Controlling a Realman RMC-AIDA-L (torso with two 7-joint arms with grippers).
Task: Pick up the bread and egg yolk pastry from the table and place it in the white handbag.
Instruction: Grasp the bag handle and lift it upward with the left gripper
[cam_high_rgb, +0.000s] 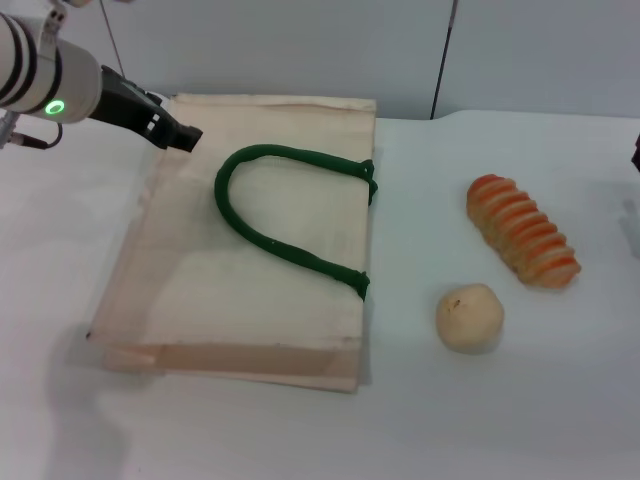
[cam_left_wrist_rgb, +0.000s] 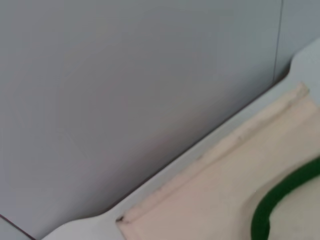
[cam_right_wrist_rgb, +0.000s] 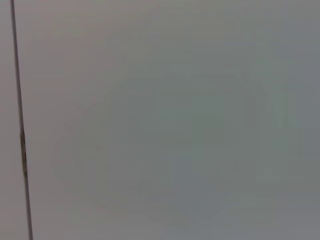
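- White bench (cam_high_rgb: 300, 430) fills the head view, with a grey wall (cam_high_rgb: 300, 45) behind its far edge.
- Bread (cam_high_rgb: 521, 243) lies on the bench's right part, its ridged length running from far-left to near-right, with bare bench on all sides of it.
- Pastry (cam_high_rgb: 469, 317) sits just in front of and to the left of the bread, near it but apart, between the bread and the bag.
- Bag (cam_high_rgb: 250, 290) lies flat left of centre; its right edge is near the pastry with a strip of bare bench between them.
- Green handle (cam_high_rgb: 275, 215) loops across the bag's upper face, both ends fixed at the right edge.
- Bag's far edge lies close to the bench's back edge; its near edge leaves a broad bare band of bench in front.
- Left gripper (cam_high_rgb: 180, 133) hovers over the bag's far-left corner, its dark tip pointing right; I cannot tell how far its fingers are parted, and it holds nothing visible.
- Left wrist view shows that far edge of the bag, part of the handle and the wall.
- Right gripper is out of sight; its wrist view shows only grey wall.
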